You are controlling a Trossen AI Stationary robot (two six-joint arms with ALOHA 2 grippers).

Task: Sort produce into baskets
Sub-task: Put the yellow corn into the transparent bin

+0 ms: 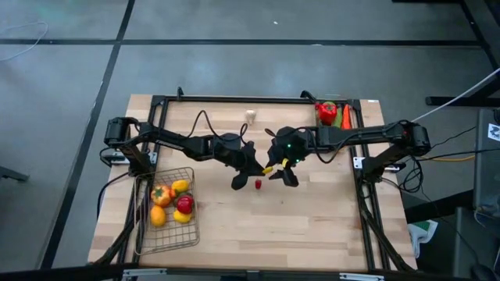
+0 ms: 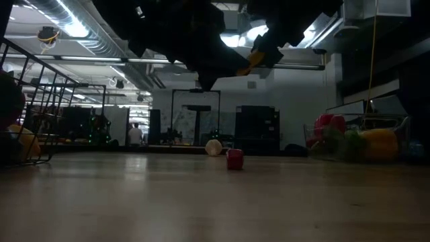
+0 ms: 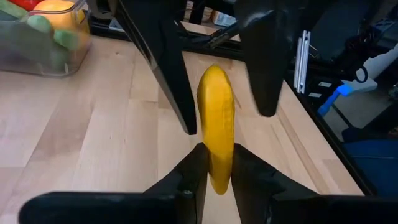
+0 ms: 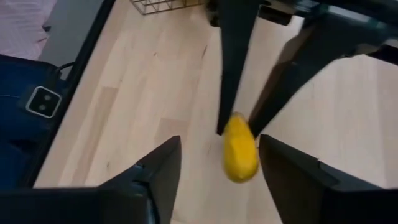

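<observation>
Both grippers meet mid-worktop for a handoff: left gripper [image 3: 214,171] jaws pinch the yellow banana [image 3: 216,124], while right gripper [image 4: 217,168] jaws gape wide around it.

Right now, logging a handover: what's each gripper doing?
Left gripper: jaws shut on the banana.
Right gripper: jaws open, around the banana, not gripping.

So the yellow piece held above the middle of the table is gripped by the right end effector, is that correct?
Not quite: the left end effector grips the yellow piece, as the left wrist view shows, with its fingers shut on it. The right end effector stands open beside it above the middle of the table.
</observation>
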